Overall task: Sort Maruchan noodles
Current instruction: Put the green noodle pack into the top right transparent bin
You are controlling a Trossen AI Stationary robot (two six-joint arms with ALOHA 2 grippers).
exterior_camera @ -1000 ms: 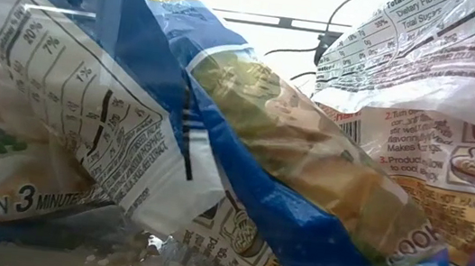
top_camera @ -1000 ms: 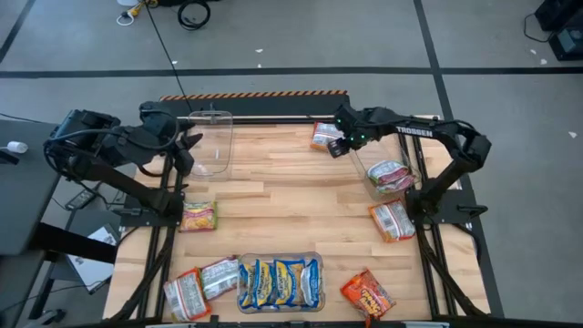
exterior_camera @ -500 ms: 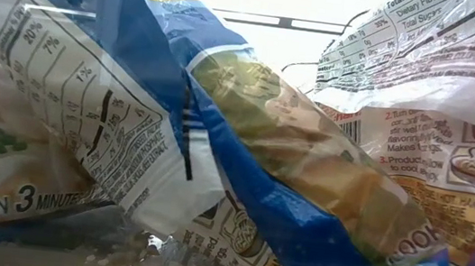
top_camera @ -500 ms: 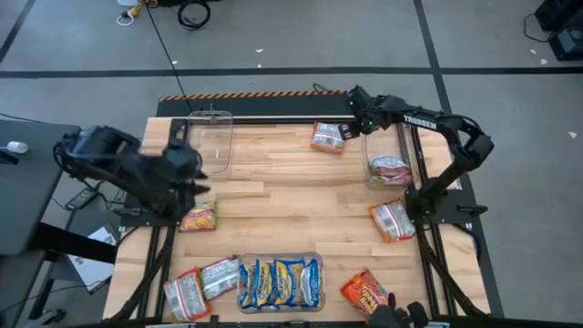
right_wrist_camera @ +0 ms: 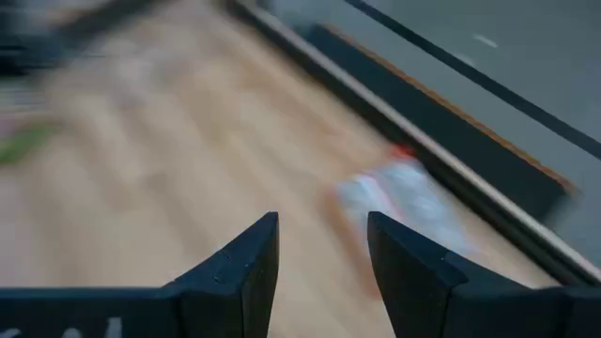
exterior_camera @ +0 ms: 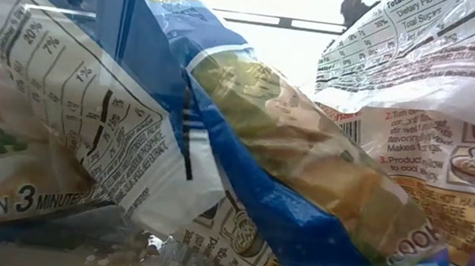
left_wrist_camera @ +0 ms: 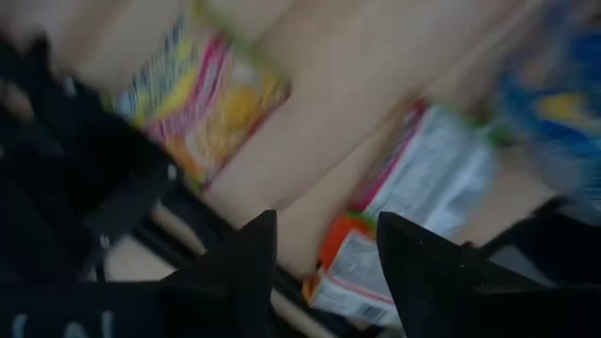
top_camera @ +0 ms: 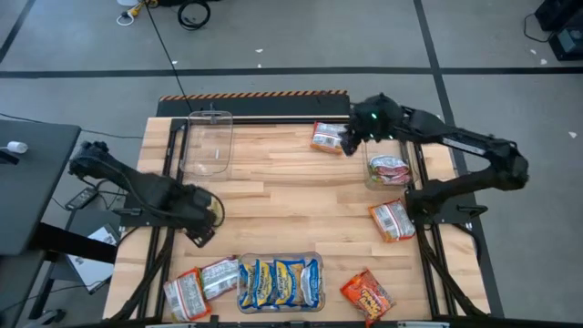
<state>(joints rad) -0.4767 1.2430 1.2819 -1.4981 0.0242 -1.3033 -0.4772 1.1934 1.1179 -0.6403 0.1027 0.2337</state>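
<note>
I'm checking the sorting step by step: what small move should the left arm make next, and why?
Probably lower the left gripper onto the pink-and-yellow packet near the table's left edge and close on it. Its fingers stand open and empty high above and to one side of that packet, which lies loose on the wood outside any bin. The right gripper hovers by the far packet.

Even, soft overhead light covers the pale wooden desk (top_camera: 291,200), with faint shadows. Both wrist views are smeared by motion blur; only each hand's dark fingers (left_wrist_camera: 254,258) stay fairly crisp. The low view is blocked by close crinkly blue-and-yellow plastic noodle packets (exterior_camera: 244,152), backlit by white glare above.
</note>
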